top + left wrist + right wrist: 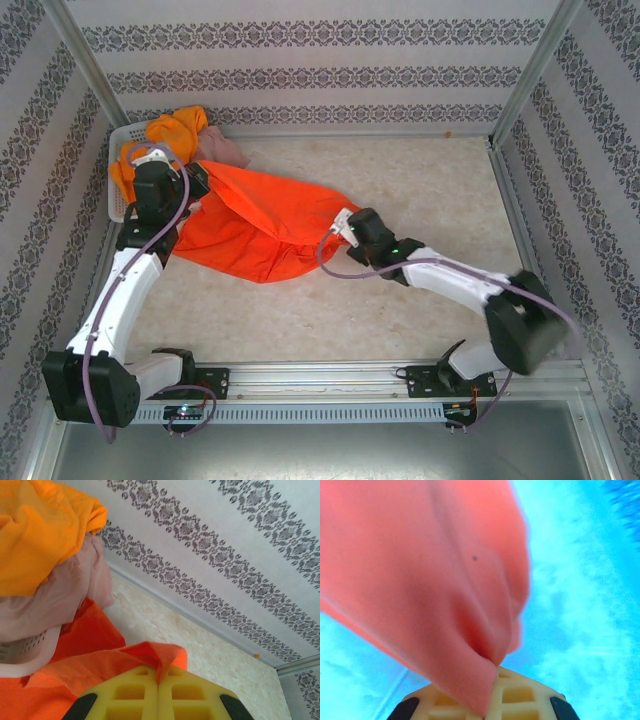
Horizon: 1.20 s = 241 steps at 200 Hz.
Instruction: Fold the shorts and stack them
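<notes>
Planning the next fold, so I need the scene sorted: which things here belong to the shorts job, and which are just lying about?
Job:
- red-orange shorts, pinched by the left end effector and right end effector
- yellow-orange shorts and pink shorts, heaped at the basket

Lying about:
- white mesh basket
- table

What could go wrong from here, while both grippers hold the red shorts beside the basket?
1. The left gripper pinches only a thin edge of the red shorts; a pull could slip it free.
2. The pink shorts hang over the basket rim right beside that cloth, so a tug might drag them out.
3. The cloth sags bunched toward the right gripper, so it may land creased.
</notes>
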Each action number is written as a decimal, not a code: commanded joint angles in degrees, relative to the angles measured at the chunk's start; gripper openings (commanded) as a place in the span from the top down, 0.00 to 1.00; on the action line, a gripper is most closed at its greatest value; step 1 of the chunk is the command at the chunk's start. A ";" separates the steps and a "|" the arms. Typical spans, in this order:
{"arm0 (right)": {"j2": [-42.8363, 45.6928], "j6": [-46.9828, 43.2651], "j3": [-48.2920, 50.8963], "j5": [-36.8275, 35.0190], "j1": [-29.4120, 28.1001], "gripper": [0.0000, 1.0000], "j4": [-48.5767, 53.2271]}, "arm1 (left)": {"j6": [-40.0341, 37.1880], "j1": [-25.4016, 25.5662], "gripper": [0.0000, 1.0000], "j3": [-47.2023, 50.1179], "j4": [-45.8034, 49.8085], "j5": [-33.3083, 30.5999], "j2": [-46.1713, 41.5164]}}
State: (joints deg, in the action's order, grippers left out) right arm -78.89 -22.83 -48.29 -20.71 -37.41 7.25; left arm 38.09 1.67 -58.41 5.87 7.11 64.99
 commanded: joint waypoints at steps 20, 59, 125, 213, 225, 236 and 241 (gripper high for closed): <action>15.51 0.34 -5.87 1.08 2.30 1.00 4.39 | -2.86 -1.89 1.00 -10.14 3.86 1.41 -3.10; 23.38 1.28 -13.62 2.14 2.32 1.00 10.08 | -4.05 -2.11 1.00 -20.82 8.15 2.45 -4.32; 30.26 5.08 -24.00 9.78 1.38 1.00 14.03 | -6.72 -2.11 1.00 -40.15 16.62 1.38 -4.95; 35.02 9.71 -32.18 15.16 -1.17 1.00 17.49 | -9.24 -2.13 1.00 -68.73 25.42 -0.46 6.75; 34.11 8.78 -31.42 10.24 -1.05 1.00 20.01 | -8.62 -2.11 1.00 -67.42 24.90 0.52 7.96; 32.87 8.21 -30.35 5.97 -0.85 1.00 22.17 | -7.97 -2.11 1.00 -64.34 23.64 1.14 8.61; 32.25 8.09 -29.70 4.06 -0.55 1.00 22.99 | -7.54 -2.11 1.00 -62.05 22.55 1.42 8.66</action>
State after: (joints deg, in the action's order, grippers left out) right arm -44.45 -13.98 -79.75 -4.67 -38.15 23.88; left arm 30.02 0.30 -125.47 29.67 10.39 70.81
